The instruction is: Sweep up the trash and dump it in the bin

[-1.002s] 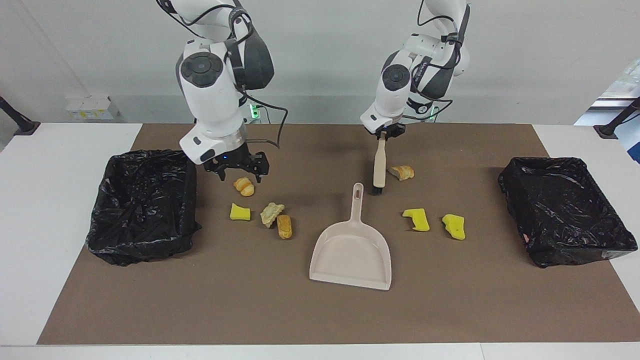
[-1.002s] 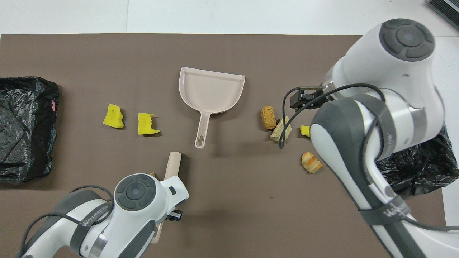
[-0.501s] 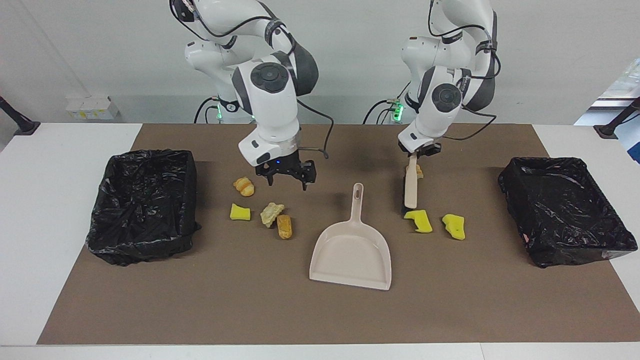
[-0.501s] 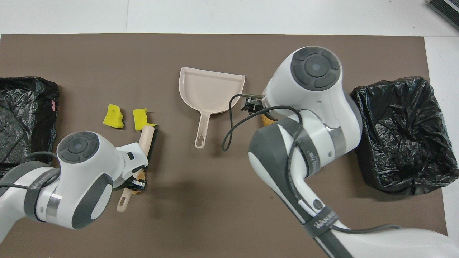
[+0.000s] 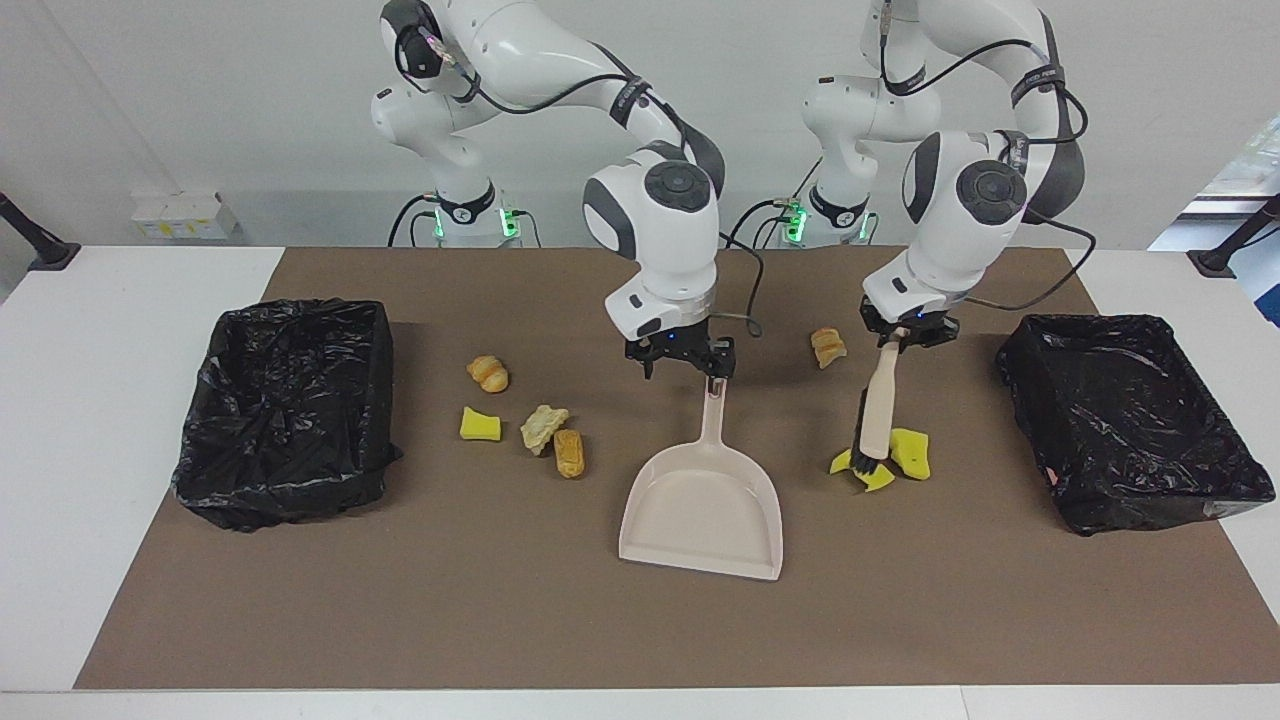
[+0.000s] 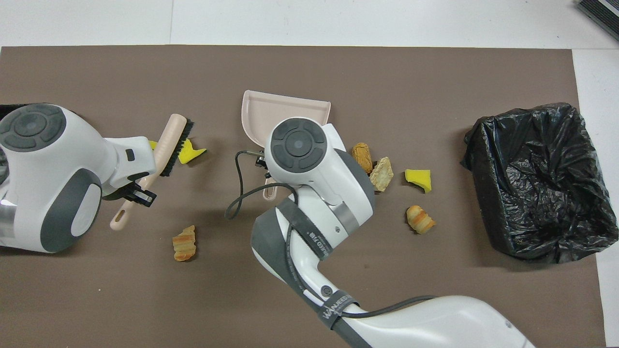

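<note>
A beige dustpan [image 5: 700,510] lies at mid-table, its handle pointing toward the robots. My right gripper [image 5: 683,368] is open, just over the handle's end. My left gripper [image 5: 905,338] is shut on the handle of a beige brush [image 5: 875,405]. The brush's black bristles hover over two yellow trash chunks [image 5: 908,452]. A bread lump [image 5: 827,346] lies nearer the robots. Several more trash pieces [image 5: 543,427] lie toward the right arm's end. In the overhead view the brush [image 6: 167,140] hides part of a yellow chunk [image 6: 191,153], and the right arm covers part of the dustpan [image 6: 290,108].
Two bins lined with black bags stand on the brown mat: one at the right arm's end [image 5: 285,410], one at the left arm's end [image 5: 1130,420]. In the overhead view the right arm's bin [image 6: 537,179] shows in full. White table surrounds the mat.
My right gripper moved from over the trash cluster to the dustpan handle. My left gripper carried the brush toward its end of the table and pushed one of the two yellow chunks a little.
</note>
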Tool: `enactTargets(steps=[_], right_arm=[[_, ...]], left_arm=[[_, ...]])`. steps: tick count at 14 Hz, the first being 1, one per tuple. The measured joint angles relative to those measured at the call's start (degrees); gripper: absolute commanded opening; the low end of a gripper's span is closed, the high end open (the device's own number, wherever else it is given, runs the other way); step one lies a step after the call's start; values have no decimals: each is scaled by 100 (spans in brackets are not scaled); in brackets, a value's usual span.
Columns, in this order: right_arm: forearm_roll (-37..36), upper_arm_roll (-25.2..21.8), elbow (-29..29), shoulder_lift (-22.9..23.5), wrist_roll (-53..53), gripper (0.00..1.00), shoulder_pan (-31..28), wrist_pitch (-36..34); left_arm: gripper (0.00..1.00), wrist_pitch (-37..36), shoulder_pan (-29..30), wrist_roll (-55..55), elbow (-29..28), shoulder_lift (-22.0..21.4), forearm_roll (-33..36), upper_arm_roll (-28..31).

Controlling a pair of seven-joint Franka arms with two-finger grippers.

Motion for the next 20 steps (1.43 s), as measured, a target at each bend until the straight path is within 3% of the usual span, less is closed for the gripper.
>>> enactTargets(steps=[4, 9, 11, 15, 20], right_arm=[[-80, -3, 179, 295, 52, 100, 128, 128], [-176, -3, 196, 416, 52, 100, 173, 258], [-214, -4, 198, 451, 52, 100, 172, 274], [-244, -4, 208, 453, 52, 100, 170, 274], [-285, -6, 222, 453, 52, 100, 163, 275]], left_arm=[[0, 432, 383, 1879, 827, 619, 528, 3], [0, 720, 781, 3127, 2239, 1893, 659, 2], [0, 954, 789, 3502, 2450, 2223, 720, 3], [0, 1158, 874, 4206, 2098, 2378, 751, -2], [0, 999, 862, 4321, 1109, 1860, 751, -60]])
